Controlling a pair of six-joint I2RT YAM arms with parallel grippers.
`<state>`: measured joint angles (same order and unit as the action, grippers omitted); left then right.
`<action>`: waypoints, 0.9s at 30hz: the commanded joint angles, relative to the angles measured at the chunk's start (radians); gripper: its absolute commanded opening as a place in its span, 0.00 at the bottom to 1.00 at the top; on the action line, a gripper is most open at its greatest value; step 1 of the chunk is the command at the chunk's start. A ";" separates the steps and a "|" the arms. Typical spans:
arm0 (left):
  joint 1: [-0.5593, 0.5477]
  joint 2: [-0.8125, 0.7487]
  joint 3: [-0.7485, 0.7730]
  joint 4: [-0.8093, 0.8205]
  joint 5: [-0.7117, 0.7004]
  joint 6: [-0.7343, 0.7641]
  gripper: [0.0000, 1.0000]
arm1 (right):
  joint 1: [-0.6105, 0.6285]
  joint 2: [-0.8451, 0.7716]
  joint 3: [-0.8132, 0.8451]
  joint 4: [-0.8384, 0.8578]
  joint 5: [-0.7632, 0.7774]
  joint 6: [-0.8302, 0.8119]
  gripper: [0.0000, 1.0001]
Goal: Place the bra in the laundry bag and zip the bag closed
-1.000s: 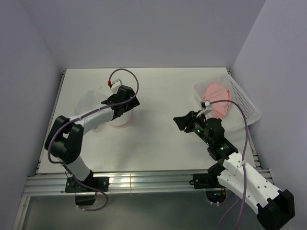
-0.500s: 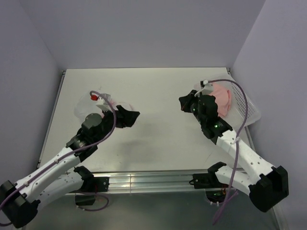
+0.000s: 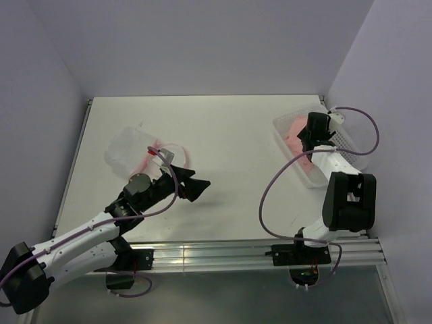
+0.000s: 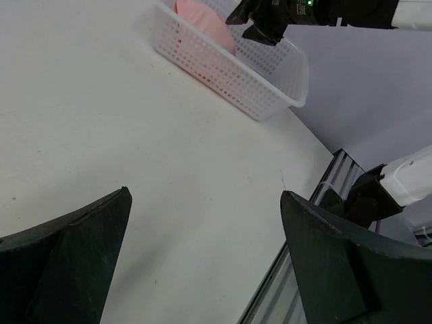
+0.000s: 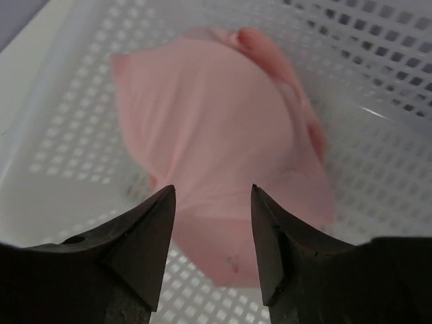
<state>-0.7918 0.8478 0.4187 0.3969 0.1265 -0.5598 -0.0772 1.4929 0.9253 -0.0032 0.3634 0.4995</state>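
Note:
The bra (image 5: 223,128) is a light-pink fabric bundle lying in the white perforated basket (image 5: 378,61); it also shows in the top view (image 3: 291,128) and the left wrist view (image 4: 202,20). My right gripper (image 5: 212,191) is open and hangs just above the bra, one jaw on each side of its near end, holding nothing; in the top view (image 3: 312,132) it is over the basket. The laundry bag (image 3: 126,150), a translucent mesh pouch with pink trim, lies at the left. My left gripper (image 3: 197,187) is open and empty to the bag's right, over bare table (image 4: 204,196).
The basket (image 3: 351,145) stands at the far right by the wall and shows in the left wrist view (image 4: 236,71). The aluminium rail (image 3: 202,255) runs along the near table edge. Purple cables loop off both arms.
My left gripper has pulled back from the laundry bag toward the near middle of the table. My right arm has swung to the basket and now hangs over the bra.

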 commanded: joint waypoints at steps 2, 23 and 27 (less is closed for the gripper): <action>-0.030 -0.044 -0.009 0.036 -0.054 0.081 0.99 | -0.113 0.056 0.089 -0.044 0.039 0.002 0.58; -0.035 0.054 -0.008 0.065 -0.036 0.075 0.98 | -0.223 0.213 0.129 -0.098 -0.205 0.068 0.53; -0.035 0.048 -0.012 0.065 -0.056 0.080 0.99 | -0.225 0.227 0.124 -0.107 -0.216 0.083 0.53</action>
<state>-0.8219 0.9039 0.4076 0.4068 0.0853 -0.5083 -0.2935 1.7172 1.0637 -0.1173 0.1619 0.5594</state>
